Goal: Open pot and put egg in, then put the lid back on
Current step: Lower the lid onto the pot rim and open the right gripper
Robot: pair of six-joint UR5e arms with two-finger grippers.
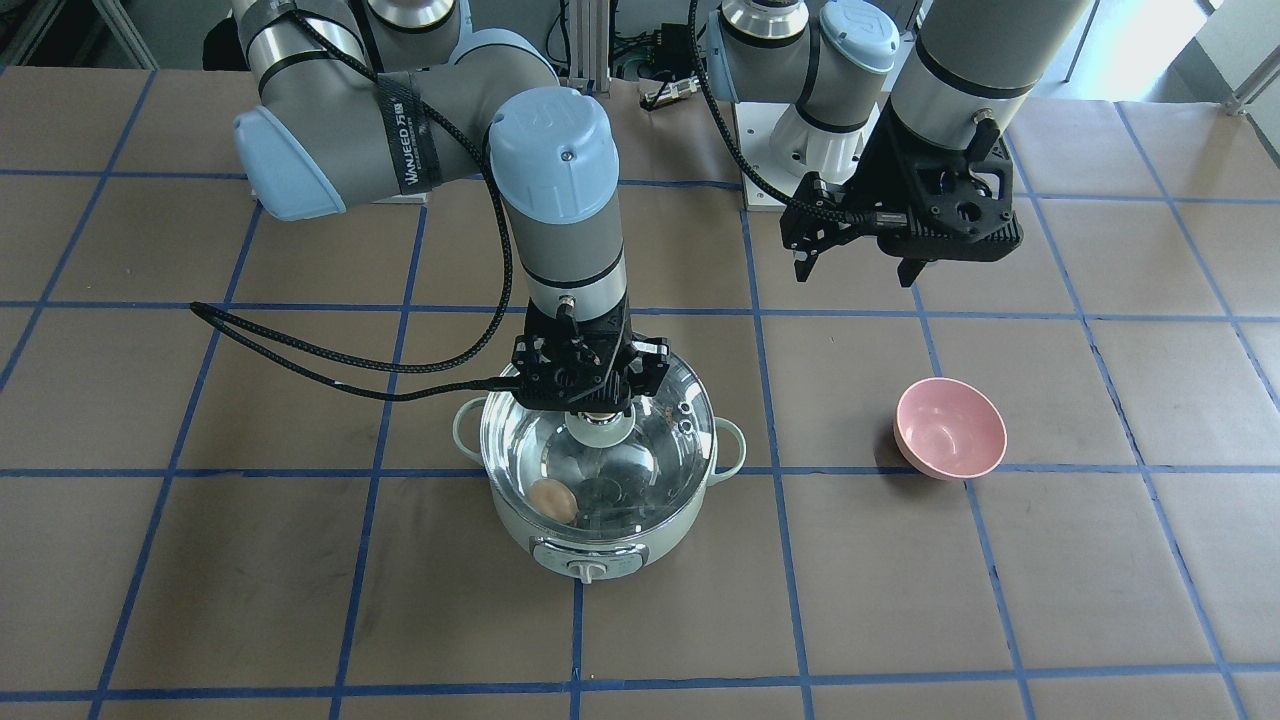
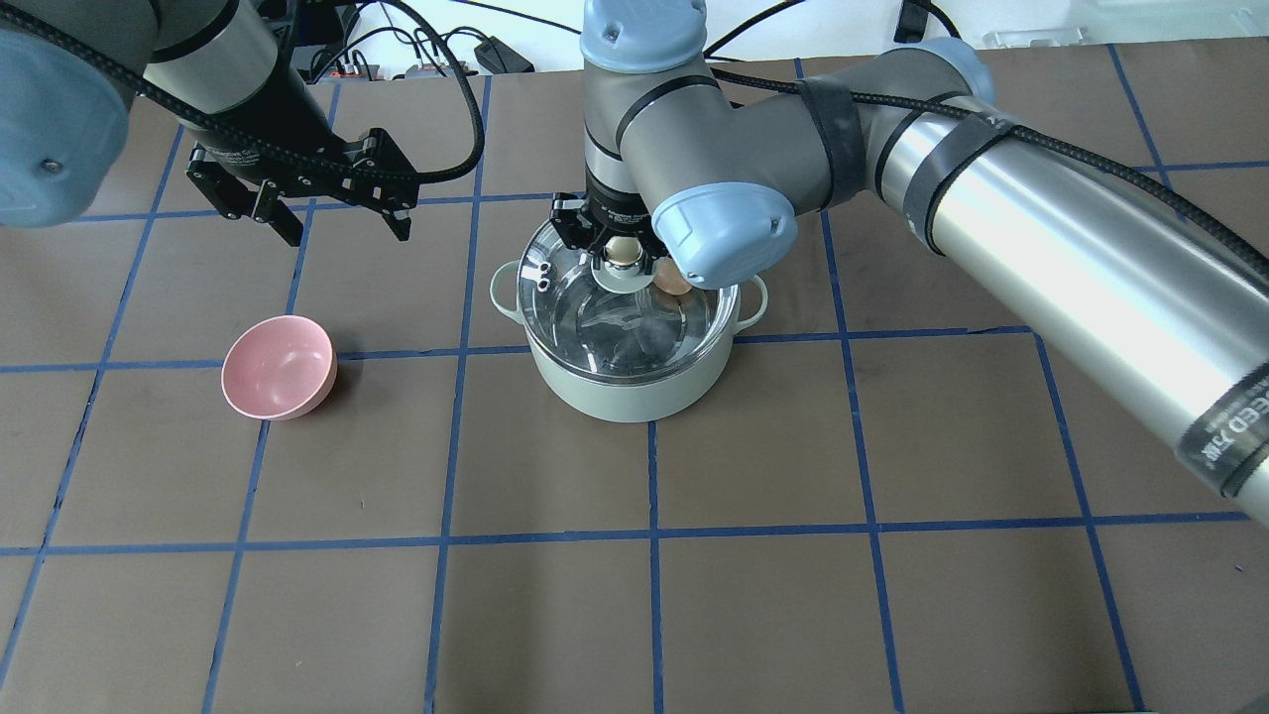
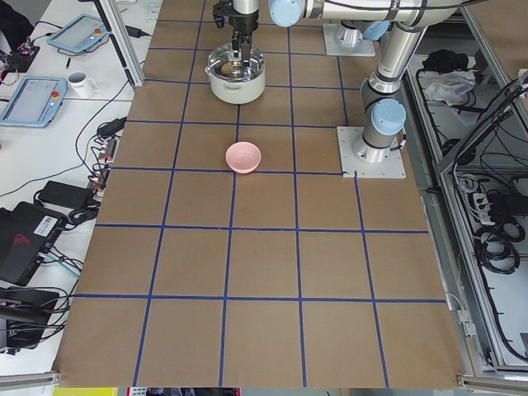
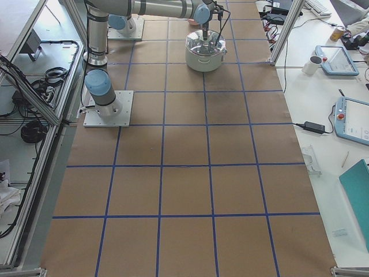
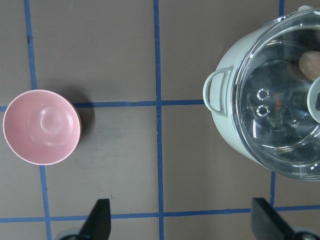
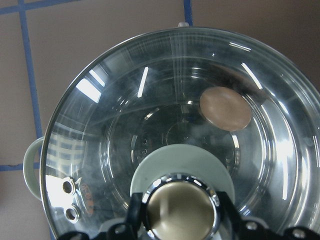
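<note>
Glass lid point(image 6: 125, 115) on pot point(image 2: 625, 387), closed over egg point(image 6: 225, 108) lying on steel floor. Probably rigid, slick, breakable, fairly heavy; safest hold at knob point(image 1: 598, 430), not rim. Right gripper point(image 6: 179, 212) clamped on that knob. Left gripper point(image 5: 182, 220) spread wide, empty, near pink bowl point(image 5: 42, 127). Legible: "WANJEED" on right arm strap point(image 1: 410, 140).

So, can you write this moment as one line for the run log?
egg: inside pot | lid: on pot | right gripper: shut on lid | left gripper: open, empty | pink bowl: empty
</note>
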